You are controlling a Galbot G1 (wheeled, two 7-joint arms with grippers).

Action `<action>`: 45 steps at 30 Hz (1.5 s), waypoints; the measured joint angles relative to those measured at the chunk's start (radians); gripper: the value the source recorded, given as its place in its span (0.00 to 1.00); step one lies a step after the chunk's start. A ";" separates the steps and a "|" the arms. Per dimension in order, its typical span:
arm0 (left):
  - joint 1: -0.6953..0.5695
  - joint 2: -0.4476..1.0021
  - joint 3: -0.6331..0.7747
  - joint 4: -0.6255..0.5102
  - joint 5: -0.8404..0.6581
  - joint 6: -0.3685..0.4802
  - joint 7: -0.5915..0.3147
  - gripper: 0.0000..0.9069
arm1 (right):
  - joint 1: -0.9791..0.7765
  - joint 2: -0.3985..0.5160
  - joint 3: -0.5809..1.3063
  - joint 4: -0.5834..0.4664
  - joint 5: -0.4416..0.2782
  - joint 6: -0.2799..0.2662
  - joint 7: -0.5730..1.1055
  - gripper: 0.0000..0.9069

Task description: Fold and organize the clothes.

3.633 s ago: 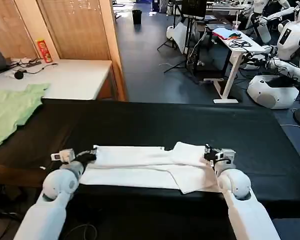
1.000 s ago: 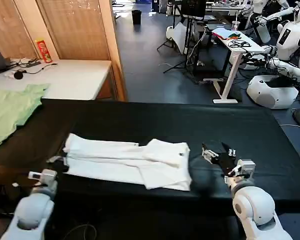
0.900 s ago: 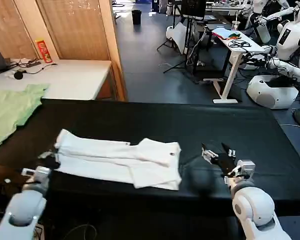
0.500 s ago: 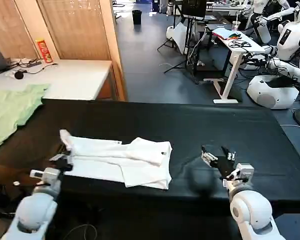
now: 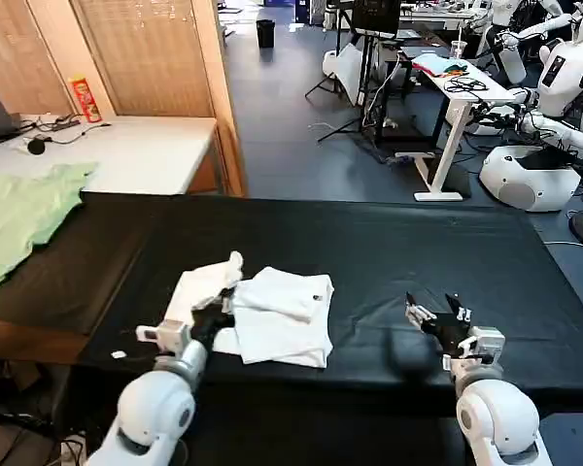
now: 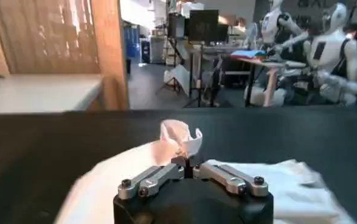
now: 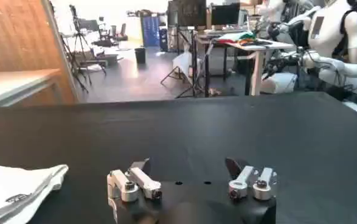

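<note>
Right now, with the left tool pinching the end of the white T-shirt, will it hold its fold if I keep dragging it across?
Probably yes. The white T-shirt looks floppy: the end pinched in the left tool crumples upward. It seems light, but the stack stays put on the black table as the end folds over. The right tool is open and apart, giving no support.

One white T-shirt [image 5: 272, 313] lies at lower centre of a black table [image 5: 418, 252], with one green garment [image 5: 24, 214] at left and two grippers [image 5: 219, 303] [image 5: 437, 316] below.

Soft matt white cotton T-shirt [image 5: 272, 316] lies on matt black cloth tabletop [image 5: 389, 252].
</note>
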 joint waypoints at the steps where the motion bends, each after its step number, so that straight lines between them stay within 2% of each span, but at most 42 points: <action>1: -0.005 -0.012 0.010 0.000 -0.013 0.007 -0.003 0.00 | -0.001 0.001 0.000 -0.001 -0.002 0.000 0.000 0.97; 10: -0.015 -0.095 0.091 -0.023 -0.148 0.050 -0.037 0.00 | 0.001 0.000 0.001 -0.015 -0.015 0.002 -0.004 0.97; 20: -0.033 -0.150 0.133 0.021 -0.110 0.017 -0.030 0.00 | 0.008 0.002 -0.012 -0.023 -0.022 0.003 -0.005 0.97; 21: -0.034 -0.154 0.136 0.026 -0.101 0.014 -0.029 0.06 | 0.009 0.002 -0.014 -0.023 -0.023 0.003 -0.006 0.97; 23: -0.031 -0.161 0.141 0.037 -0.077 0.008 -0.020 0.97 | 0.011 0.000 -0.018 -0.023 -0.024 0.004 -0.009 0.97; 30: -0.010 -0.172 0.158 0.054 -0.036 -0.013 -0.014 0.97 | 0.032 -0.018 -0.048 -0.032 -0.025 0.016 -0.033 0.97; 36: -0.012 -0.201 0.142 0.032 -0.213 -0.020 -0.016 0.97 | 0.051 -0.038 -0.088 -0.043 -0.026 0.023 -0.061 0.97; 38: -0.015 -0.205 0.137 0.027 -0.220 -0.042 0.006 0.97 | 0.058 -0.047 -0.110 -0.043 -0.026 0.030 -0.089 0.97; 45: -0.014 -0.151 0.077 0.035 -0.041 -0.102 0.051 0.97 | 0.099 -0.082 -0.243 -0.041 -0.049 0.063 -0.187 0.97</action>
